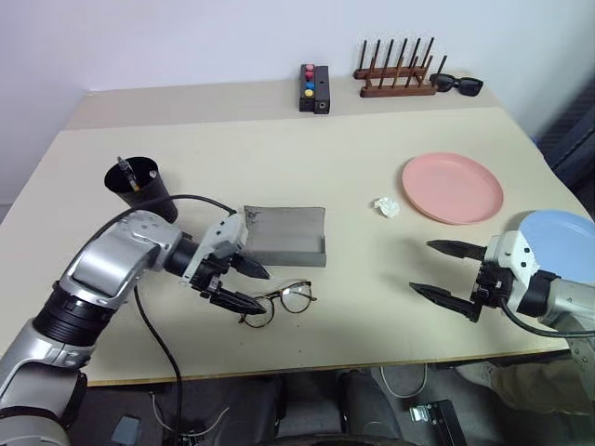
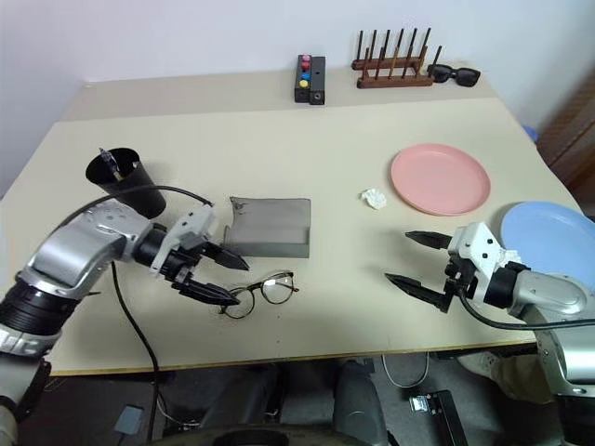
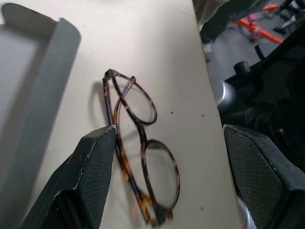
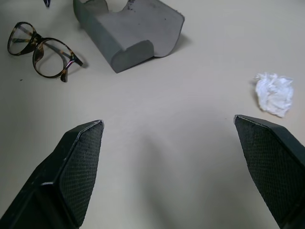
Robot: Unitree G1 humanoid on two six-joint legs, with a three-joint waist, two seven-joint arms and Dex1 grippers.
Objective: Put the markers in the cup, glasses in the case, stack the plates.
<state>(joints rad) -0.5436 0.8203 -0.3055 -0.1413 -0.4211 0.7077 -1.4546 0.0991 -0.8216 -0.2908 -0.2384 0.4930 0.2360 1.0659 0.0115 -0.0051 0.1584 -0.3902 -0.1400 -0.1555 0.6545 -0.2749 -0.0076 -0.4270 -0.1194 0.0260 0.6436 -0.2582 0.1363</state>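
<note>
1. While the glasses (image 1: pixel 284 300) lie folded on the table (image 1: pixel 353 158) just in front of the open case (image 1: pixel 288 237), the left gripper (image 1: pixel 249 286) sits at their left end, fingers spread, one fingertip (image 3: pixel 97 157) just above the frame.
2. Markers (image 1: pixel 127 175) stand in the cup (image 1: pixel 139 186), left of the case.
3. At the right, the pink plate (image 1: pixel 453 188) and blue plate (image 1: pixel 558 243) lie side by side, unstacked.
4. Near the blue plate, the right gripper (image 1: pixel 437 269) hovers with fingers wide apart, holding nothing.
5. A crumpled paper (image 1: pixel 387 206) lies beside the pink plate.
6. Sunglasses (image 1: pixel 456 85), a peg rack (image 1: pixel 395 70) and a button box (image 1: pixel 314 87) sit along the far edge.
</note>
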